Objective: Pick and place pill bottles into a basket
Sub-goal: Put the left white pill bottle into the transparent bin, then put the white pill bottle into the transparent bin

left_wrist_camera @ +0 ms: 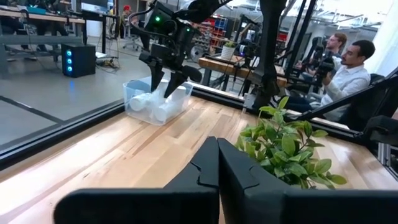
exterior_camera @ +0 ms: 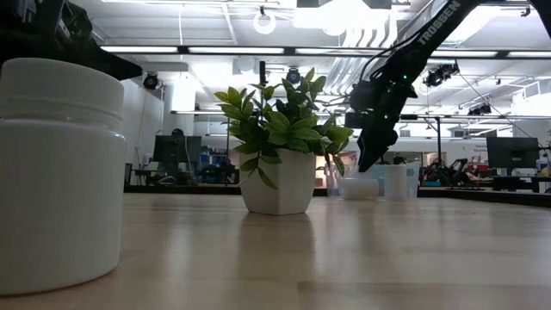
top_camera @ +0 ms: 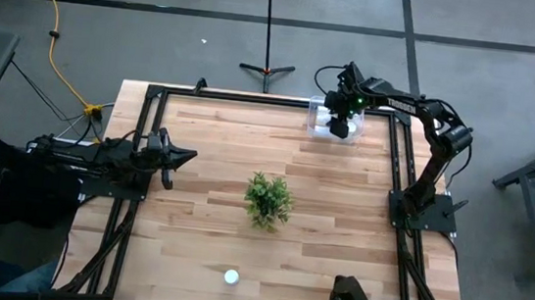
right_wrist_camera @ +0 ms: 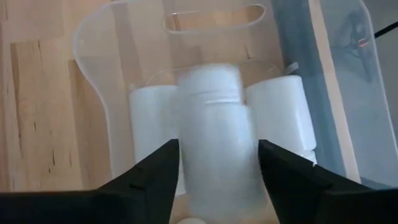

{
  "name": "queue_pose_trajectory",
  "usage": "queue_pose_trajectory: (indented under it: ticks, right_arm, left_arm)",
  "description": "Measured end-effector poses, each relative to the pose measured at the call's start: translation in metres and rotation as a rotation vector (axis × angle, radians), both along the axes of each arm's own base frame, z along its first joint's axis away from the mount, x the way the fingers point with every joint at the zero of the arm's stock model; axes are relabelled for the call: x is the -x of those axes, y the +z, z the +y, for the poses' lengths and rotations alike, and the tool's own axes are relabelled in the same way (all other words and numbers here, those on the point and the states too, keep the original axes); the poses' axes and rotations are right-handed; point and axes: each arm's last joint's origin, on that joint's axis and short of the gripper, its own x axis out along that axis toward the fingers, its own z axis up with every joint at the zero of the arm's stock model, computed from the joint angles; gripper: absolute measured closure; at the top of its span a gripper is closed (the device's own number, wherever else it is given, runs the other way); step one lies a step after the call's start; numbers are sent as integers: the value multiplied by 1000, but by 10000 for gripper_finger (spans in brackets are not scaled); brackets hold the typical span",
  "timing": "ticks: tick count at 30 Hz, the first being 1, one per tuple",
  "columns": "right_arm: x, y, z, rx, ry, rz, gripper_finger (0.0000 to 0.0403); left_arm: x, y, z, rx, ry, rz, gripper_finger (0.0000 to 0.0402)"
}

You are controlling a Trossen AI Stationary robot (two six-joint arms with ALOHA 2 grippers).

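Right claw [top_camera: 340,125] hovering over clear rectangular plastic basket [top_camera: 317,127] at far right corner of light wooden table [top_camera: 191,231], fingers spread apart; small white cylindrical pill bottle [right_wrist_camera: 214,143] blurred between them, possibly not touching either finger. Other white bottles [right_wrist_camera: 152,130] lying inside basket. One white capped bottle [top_camera: 232,278] standing alone near front table edge. Green potted plant [top_camera: 269,199] sitting mid-table. Left claw [top_camera: 184,158] waiting at left side, fingers together.

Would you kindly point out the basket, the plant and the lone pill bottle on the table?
basket [top_camera: 314,112]: high view, its clear left wall.
plant [top_camera: 269,198]: high view, middle of the leaves.
lone pill bottle [top_camera: 231,277]: high view, its white cap.
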Motion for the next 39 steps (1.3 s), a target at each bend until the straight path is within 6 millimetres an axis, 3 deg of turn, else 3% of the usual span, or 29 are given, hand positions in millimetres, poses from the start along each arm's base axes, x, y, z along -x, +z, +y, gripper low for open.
queue_pose_trajectory:
  ticks: [7,13,17,23,28,35,39]
  right_arm:
    - [0,0,0,0,0,-1,183]
    - [0,5,-1,-8,-61,-29,190]
    - [1,22,1,8,-97,-113,200]
    - [7,67,15,-2,-115,-310,221]
    - [11,111,44,-59,-62,-494,250]
    - [-1,166,110,58,40,-645,303]
    - [-8,185,144,113,96,-716,336]
  left_arm:
    - [0,-1,0,2,0,9,379]
    - [0,-1,0,24,0,2,359]
    - [0,-2,0,22,-1,13,380]
    - [0,-3,0,25,-1,20,372]
    - [0,-4,1,23,34,30,372]
    - [1,-4,1,42,43,30,379]
    - [1,-6,2,65,73,35,368]
